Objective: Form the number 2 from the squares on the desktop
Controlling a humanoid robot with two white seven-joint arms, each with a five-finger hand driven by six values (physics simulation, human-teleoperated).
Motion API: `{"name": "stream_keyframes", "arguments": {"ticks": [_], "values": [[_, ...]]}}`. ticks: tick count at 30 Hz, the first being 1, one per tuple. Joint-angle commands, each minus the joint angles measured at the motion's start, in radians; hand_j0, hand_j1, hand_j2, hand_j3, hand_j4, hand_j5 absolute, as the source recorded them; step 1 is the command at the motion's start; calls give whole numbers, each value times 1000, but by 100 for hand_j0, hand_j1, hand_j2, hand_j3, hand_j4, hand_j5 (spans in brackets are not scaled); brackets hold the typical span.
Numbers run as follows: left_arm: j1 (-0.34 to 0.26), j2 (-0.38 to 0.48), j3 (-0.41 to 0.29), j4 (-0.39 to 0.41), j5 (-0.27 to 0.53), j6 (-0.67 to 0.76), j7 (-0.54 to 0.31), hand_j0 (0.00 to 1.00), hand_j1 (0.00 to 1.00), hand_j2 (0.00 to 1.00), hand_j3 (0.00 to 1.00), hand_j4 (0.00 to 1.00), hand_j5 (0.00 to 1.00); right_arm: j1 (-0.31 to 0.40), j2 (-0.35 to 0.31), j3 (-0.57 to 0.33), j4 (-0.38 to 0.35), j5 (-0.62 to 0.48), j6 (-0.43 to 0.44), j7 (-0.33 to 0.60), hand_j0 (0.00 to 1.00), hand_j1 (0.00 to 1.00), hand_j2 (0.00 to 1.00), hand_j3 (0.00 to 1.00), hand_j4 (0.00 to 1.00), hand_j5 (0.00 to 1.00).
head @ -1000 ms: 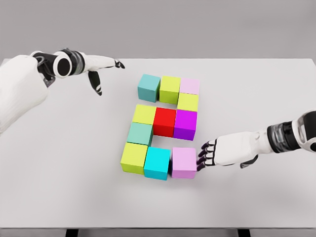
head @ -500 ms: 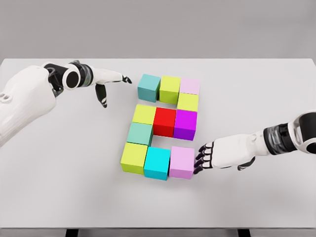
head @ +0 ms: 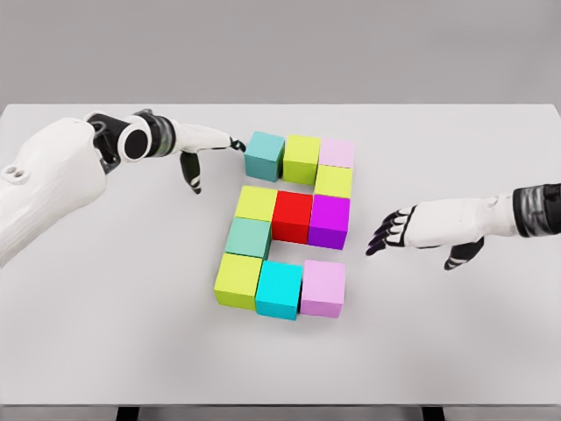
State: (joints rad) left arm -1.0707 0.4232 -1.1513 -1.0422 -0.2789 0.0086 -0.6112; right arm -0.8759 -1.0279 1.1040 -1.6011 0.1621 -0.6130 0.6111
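The left hand (head: 203, 146) reaches in from the upper left with its fingers stretched out flat and holding nothing; its fingertips (head: 237, 144) meet the left face of the teal cube (head: 264, 154) at the top-left corner of the block figure, while the thumb hangs down toward the table (head: 105, 316). The right hand (head: 421, 226) comes in from the right edge, also open and empty, its dark fingertips (head: 379, 240) spread and pointing left, near the purple cube (head: 330, 219) but apart from it, and raised clear of the light pink cube (head: 323, 288) below.

The cubes lie packed together in the middle of the white table. The top row runs teal cube, yellow-green cube (head: 301, 157), pale pink cube (head: 337, 153). Just below the pale pink one sits another yellow cube (head: 334, 181). The middle row holds a yellow cube (head: 256, 203), a red cube (head: 293, 216) and the purple cube. Under the left end of that row stands a green-teal cube (head: 249, 237). The bottom row consists of a lime cube (head: 238, 279), a cyan cube (head: 280, 288) and the light pink cube, all touching side by side.
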Motion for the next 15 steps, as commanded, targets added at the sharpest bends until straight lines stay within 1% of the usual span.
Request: {"name": "stream_keyframes", "arguments": {"ticks": [1,8,12,15], "values": [[0,-1,1,-9,1,-6,0,100,100,100,100,100,100,0,2,8,16,-36,2,0,100,100,100,100,100,100],[3,-1,1,-15,3,-6,0,100,100,100,100,100,100,-2,40,40,18,-4,2,0,100,100,100,100,100,100],[8,-1,1,-30,3,-6,0,100,100,100,100,100,100,-3,42,48,16,1,2,0,100,100,100,100,100,100],[8,-1,1,-32,3,-6,0,100,100,100,100,100,100,-6,58,59,16,1,2,0,100,100,100,100,100,100]]}}
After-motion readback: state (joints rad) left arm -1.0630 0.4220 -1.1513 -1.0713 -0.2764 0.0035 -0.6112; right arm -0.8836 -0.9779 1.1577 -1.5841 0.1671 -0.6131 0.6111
